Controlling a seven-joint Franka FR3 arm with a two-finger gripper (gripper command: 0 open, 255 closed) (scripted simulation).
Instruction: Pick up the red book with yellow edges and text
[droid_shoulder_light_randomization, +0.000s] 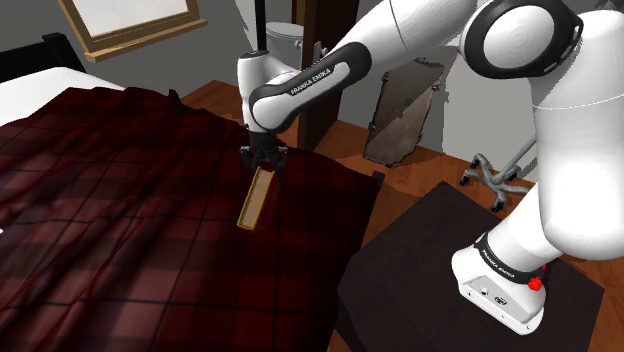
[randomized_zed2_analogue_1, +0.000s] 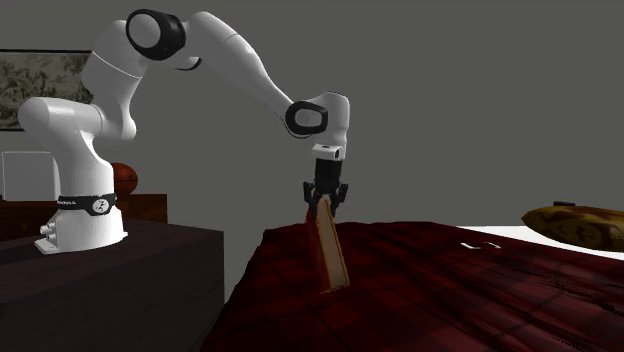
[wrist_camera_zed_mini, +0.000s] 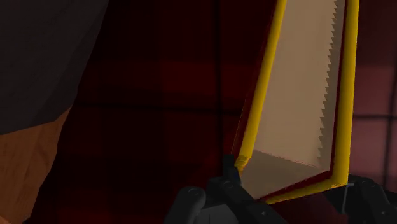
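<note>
Left of shoulder view: bed (droid_shoulder_light_randomization: 110, 210) covered in dark red plaid; nothing else lying on that stretch.

Centre: book (droid_shoulder_light_randomization: 256, 198), thin red cover with yellow edges, tan page block facing the wrist view; hangs tilted from its upper end, lower end down at the bed; contact or a sliver of gap there, cannot tell.

Pincer (droid_shoulder_light_randomization: 265, 158) clamped on the book's upper end, pinching the cover from both sides; pointing straight down from the white arm (droid_shoulder_light_randomization: 400, 40).

Right: dark stand (droid_shoulder_light_randomization: 430, 280), well apart from the book.

Step in hand, as a judgement: grasp made, lift barely begun or about to begin; pick-up not complete without clear air under the lower end.

Needed next: straight upward raise with a firm clamp; slow enough to avoid swing or slip about the pinched end.
</note>
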